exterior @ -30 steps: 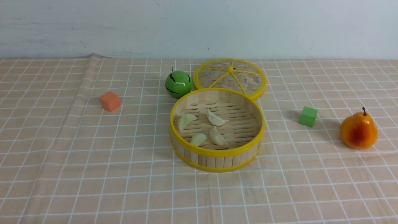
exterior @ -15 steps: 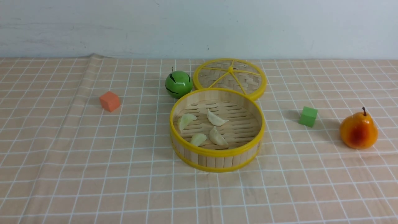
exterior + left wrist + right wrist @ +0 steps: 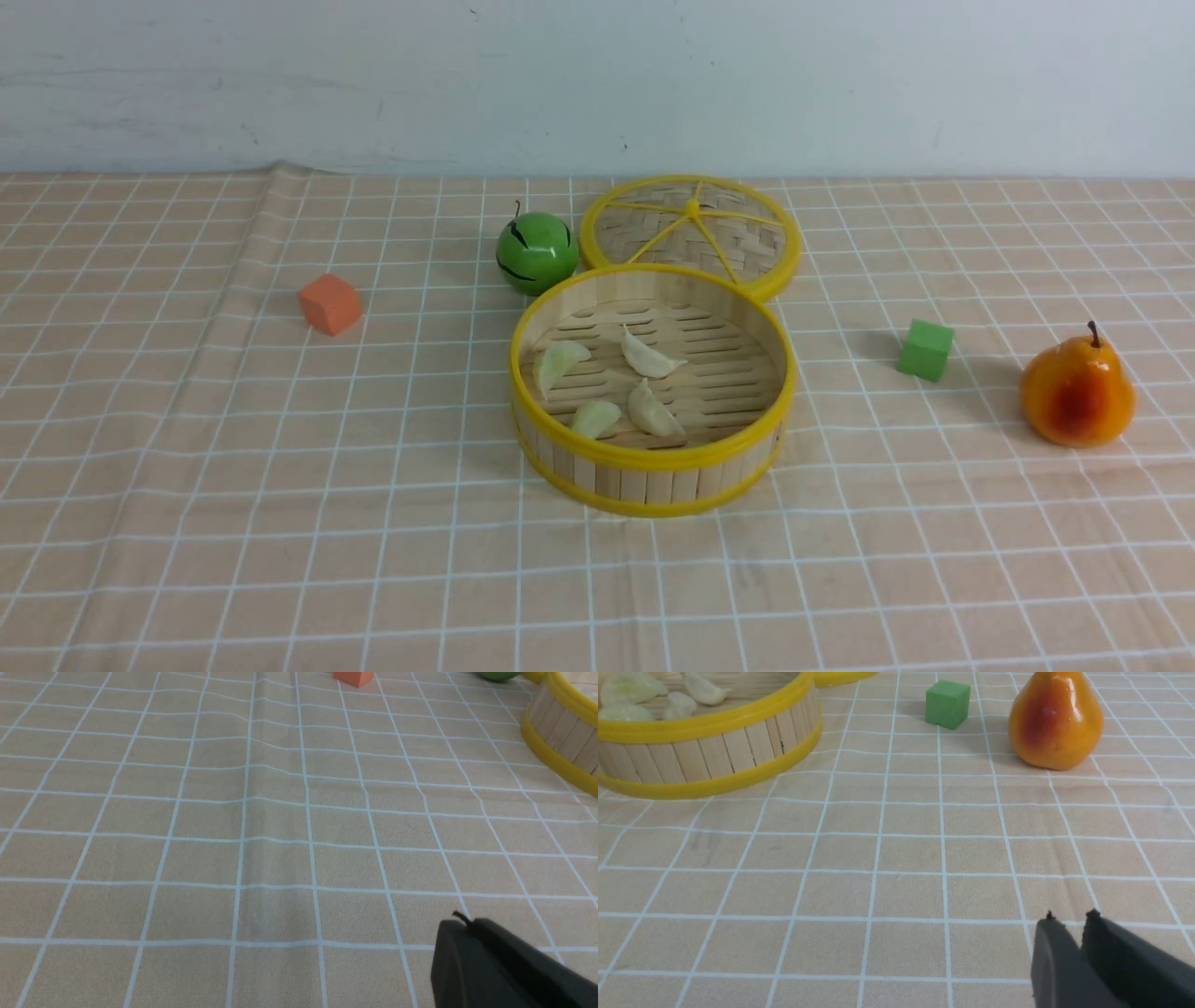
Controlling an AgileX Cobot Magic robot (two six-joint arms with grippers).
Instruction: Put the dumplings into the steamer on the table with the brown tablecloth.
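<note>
Front view: four dumplings (image 3: 644, 357) inside the steamer (image 3: 652, 467), near the middle of the tabletop (image 3: 187, 523) on the brown tablecloth (image 3: 373, 579); three lying toward the steamer's left and front, one nearer the centre. Flat woven lid (image 3: 691, 229) just behind the steamer, its edge meeting the steamer's back rim. Green apple (image 3: 536, 250) close by the steamer's back left and next to the lid. Orange cube (image 3: 329, 303) well off to the left, green cube (image 3: 925, 349) to the right, pear (image 3: 1076, 392) further right still. No arms in sight here

Left wrist view: left hand (image 3: 460, 924) low over bare cloth, fingers pressed together with no gap between them, empty. Part of the steamer wall (image 3: 560, 732) at one edge, a bit of the orange cube (image 3: 353, 676) and a sliver of the green apple (image 3: 495, 675) at the far edge

Right wrist view: right hand (image 3: 1069, 921) over bare cloth, fingertips a narrow slit apart, holding nothing. Steamer (image 3: 714, 751) ahead with dumplings (image 3: 626, 690) showing over its rim; green cube (image 3: 947, 703) and pear (image 3: 1055, 718) beyond, near each other but apart
</note>
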